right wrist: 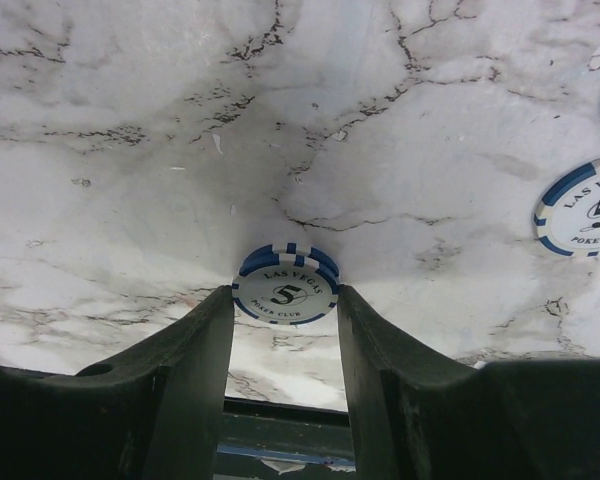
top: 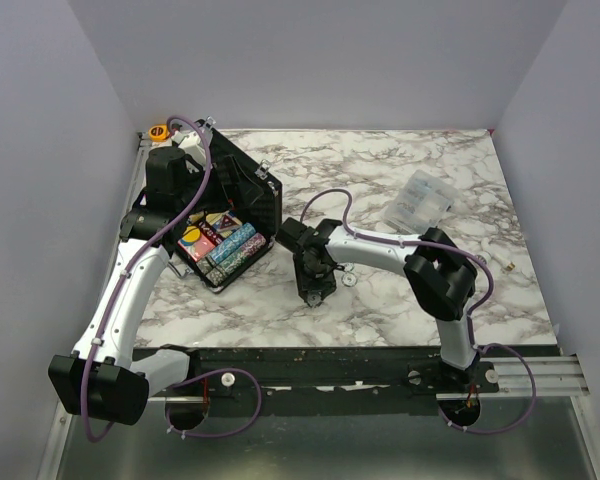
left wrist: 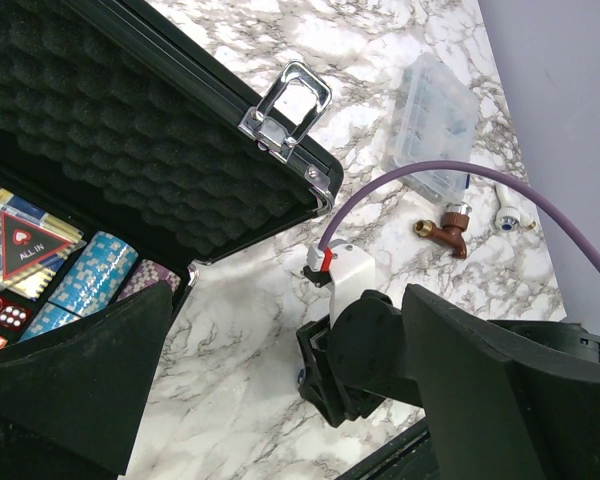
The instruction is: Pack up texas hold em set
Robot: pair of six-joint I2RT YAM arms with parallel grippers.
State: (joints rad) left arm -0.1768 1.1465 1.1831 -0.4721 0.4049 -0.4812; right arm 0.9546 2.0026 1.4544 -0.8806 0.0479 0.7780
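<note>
The blue-white 5 chip [right wrist: 285,294] lies on the tabletop [right wrist: 130,150] between the right end effector [right wrist: 285,298] tips, seemingly gripped; the left end effector [left wrist: 288,295] stands open.

Left arm [top: 130,295] and right arm [top: 375,252] are recorded as white curved links joined by bulky matte-black joint housings. A purple cable [left wrist: 460,165] is run along the outside of each arm, ending on the right wrist in a white plug [left wrist: 348,270] with a red tab. The right tool [right wrist: 285,300] is fitted with two black tapered fingers [right wrist: 195,375], a small round hole being noted in one.
</note>
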